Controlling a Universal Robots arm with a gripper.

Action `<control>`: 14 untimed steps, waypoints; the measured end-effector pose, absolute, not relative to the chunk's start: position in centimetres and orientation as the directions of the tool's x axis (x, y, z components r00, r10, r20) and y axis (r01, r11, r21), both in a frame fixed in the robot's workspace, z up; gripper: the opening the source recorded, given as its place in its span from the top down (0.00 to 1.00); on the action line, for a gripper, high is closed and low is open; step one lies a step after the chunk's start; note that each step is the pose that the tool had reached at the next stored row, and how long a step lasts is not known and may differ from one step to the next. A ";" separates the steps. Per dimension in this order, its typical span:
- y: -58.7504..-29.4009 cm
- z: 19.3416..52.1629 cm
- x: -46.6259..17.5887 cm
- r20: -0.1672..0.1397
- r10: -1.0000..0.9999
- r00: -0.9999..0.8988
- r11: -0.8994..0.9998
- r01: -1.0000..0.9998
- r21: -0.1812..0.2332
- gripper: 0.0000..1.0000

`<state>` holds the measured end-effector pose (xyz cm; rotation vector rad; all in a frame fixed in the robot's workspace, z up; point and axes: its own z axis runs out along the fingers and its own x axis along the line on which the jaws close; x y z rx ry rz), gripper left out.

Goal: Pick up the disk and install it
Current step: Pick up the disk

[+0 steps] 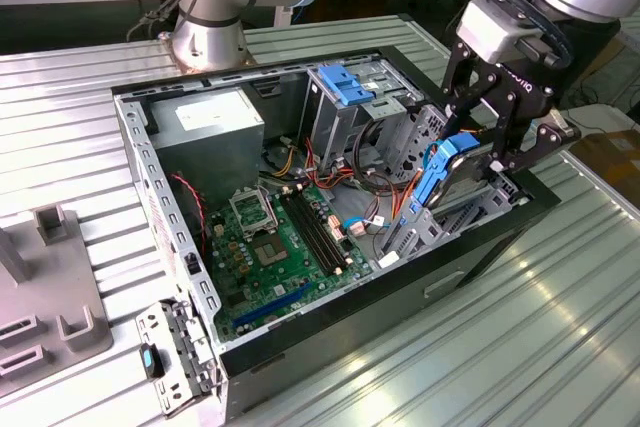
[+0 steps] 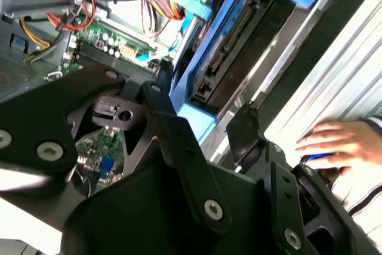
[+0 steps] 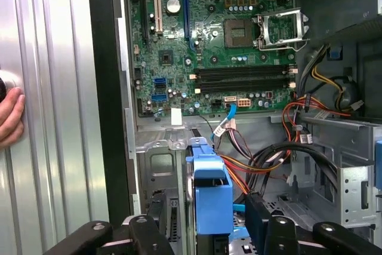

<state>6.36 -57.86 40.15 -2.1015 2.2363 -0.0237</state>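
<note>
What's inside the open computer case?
Motherboard, grey power supply, loose cables, a metal drive cage. The disk, between the gripper's open fingers, stands on edge at a bay; what lies under it is covered.

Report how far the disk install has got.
Done: the disk is off the table, standing on edge at the front bay of the open computer case. In hand: the gripper sits right at it; it isn't gripping. Left: the disk sticks up out of the bay, not seated.
</note>
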 end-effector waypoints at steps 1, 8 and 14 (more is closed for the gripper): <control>-57.9 40.1 6.4 -0.043 -0.997 -0.061 0.063 -0.996 -0.061 0.36; -57.9 40.2 6.4 -0.042 -0.997 -0.061 0.063 -0.996 -0.061 0.63; -57.9 41.0 6.5 -0.043 -0.997 -0.061 0.063 -0.996 -0.061 0.63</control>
